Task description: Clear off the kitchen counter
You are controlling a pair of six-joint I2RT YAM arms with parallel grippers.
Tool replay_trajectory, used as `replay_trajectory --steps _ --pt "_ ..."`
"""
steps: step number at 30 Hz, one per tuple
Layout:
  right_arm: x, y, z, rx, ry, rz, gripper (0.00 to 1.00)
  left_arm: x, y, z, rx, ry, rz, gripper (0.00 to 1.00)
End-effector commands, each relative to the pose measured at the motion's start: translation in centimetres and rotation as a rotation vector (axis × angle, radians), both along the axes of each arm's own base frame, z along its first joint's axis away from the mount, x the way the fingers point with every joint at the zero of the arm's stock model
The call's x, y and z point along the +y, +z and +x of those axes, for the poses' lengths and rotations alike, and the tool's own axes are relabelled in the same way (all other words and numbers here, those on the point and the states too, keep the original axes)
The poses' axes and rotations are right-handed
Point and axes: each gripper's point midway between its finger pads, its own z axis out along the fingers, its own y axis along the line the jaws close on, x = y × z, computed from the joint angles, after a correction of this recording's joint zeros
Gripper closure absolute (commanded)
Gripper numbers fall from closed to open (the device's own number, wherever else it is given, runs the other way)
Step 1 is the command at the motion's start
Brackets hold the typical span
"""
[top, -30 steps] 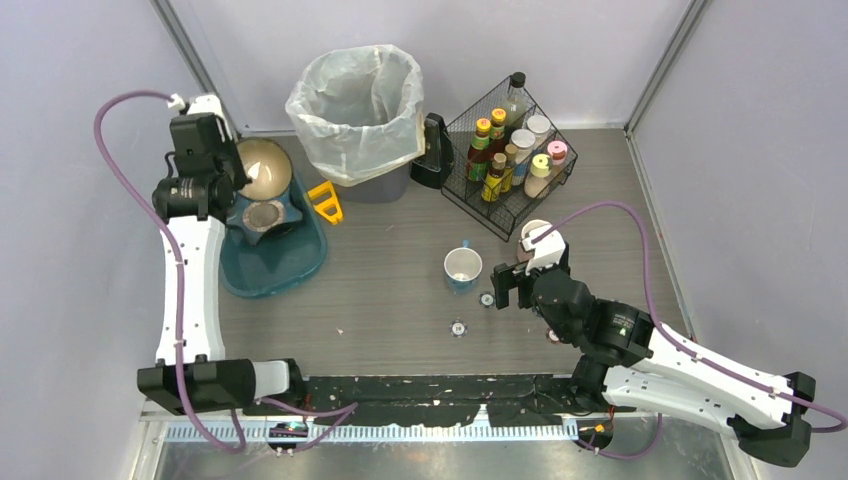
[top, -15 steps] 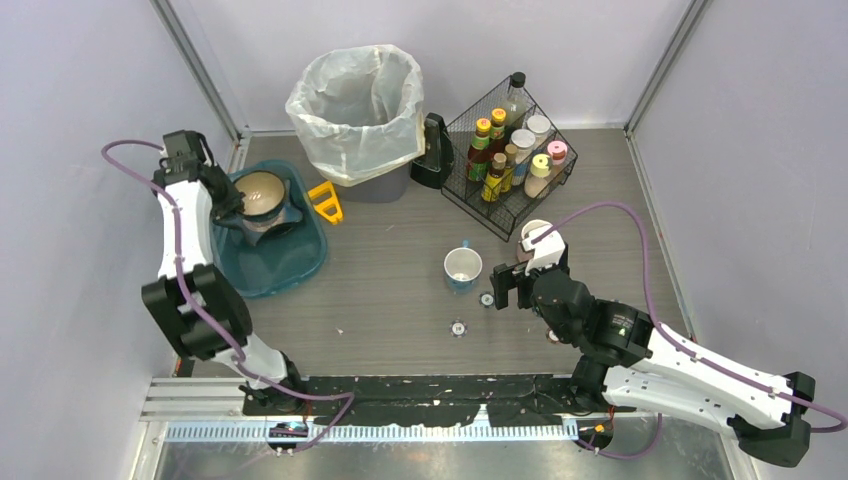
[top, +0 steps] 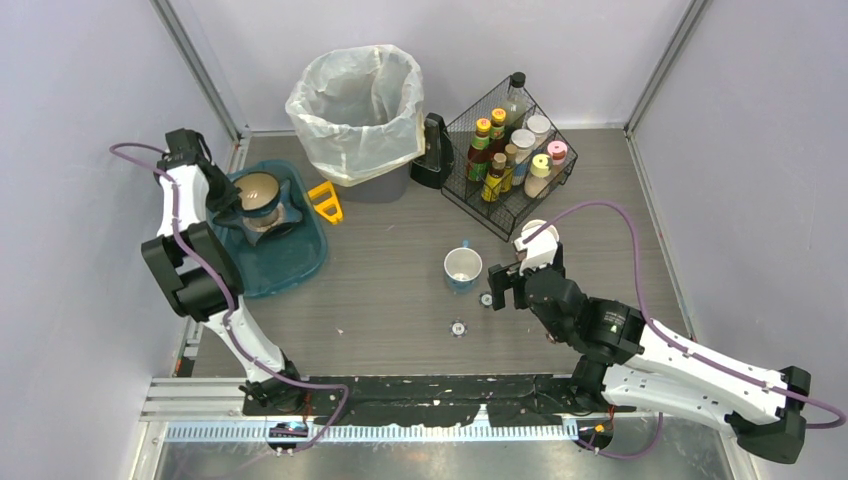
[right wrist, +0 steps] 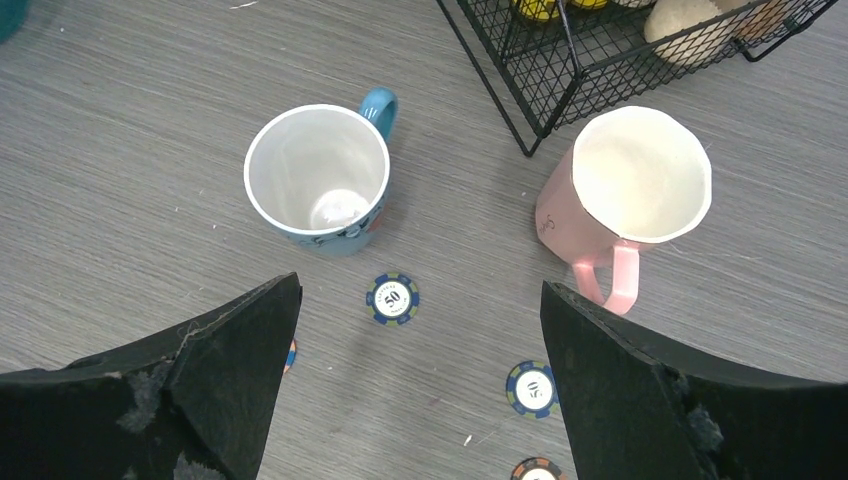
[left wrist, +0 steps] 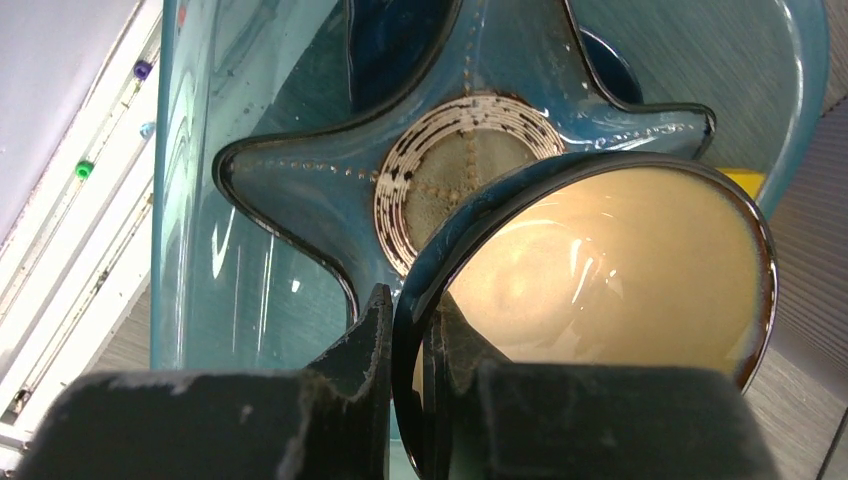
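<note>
While the left hand [left wrist: 405,335] is clenched on the dark rim of a cream-coloured bowl [left wrist: 610,270], this bowl is held over a star-shaped blue dish [left wrist: 300,190], which lies inside a teal tub [left wrist: 195,230]. Whether the bowl touches the dish cannot be told. The tub is placed at the far left of the counter [top: 380,290], the wide grey wood-grain top that is enclosed by pale lilac walls, with both arm bases at its near edge.

The right hand [right wrist: 420,290] is kept released, its jaws spread wide, and nothing is grasped in it. It is held above the middle right part of the counter. Below it a blue mug [right wrist: 318,180] and a pink mug [right wrist: 640,180] are standing upright, apart from each other, and several poker chips [right wrist: 392,298] are scattered near them. A black wire rack [top: 505,150] with bottles is seen just beyond the pink mug. A bin [top: 355,110] lined with a plastic bag is standing at the far side, and a yellow object [top: 325,203] lies between it and the tub.
</note>
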Motion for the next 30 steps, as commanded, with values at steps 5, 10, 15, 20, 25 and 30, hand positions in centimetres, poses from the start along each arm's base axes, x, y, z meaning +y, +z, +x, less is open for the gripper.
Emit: replay_trajectory --steps 5,10,15,20,25,30 --pt "0.5 1.2 0.5 -0.026 -0.014 0.038 0.04 1.7 1.2 3.9 -0.109 -0.001 0.01 0.95" --pt "0.7 1.2 0.4 -0.021 -0.01 0.042 0.04 1.8 0.0 4.2 -0.095 -0.005 0.002 0.9" --pt "0.8 1.0 0.5 -0.016 -0.006 0.038 0.04 2.1 -0.7 3.5 -0.085 -0.005 0.035 0.74" --pt "1.2 0.6 0.4 -0.003 0.007 0.04 0.04 2.0 -0.3 3.0 -0.096 -0.02 0.055 0.57" --pt "1.6 0.8 0.4 0.002 0.014 0.04 0.04 1.2 1.7 2.4 -0.146 -0.03 0.057 0.35" --pt "2.0 1.2 0.8 0.016 0.014 0.031 0.01 -0.3 5.1 1.0 -0.216 -0.036 0.102 0.12"
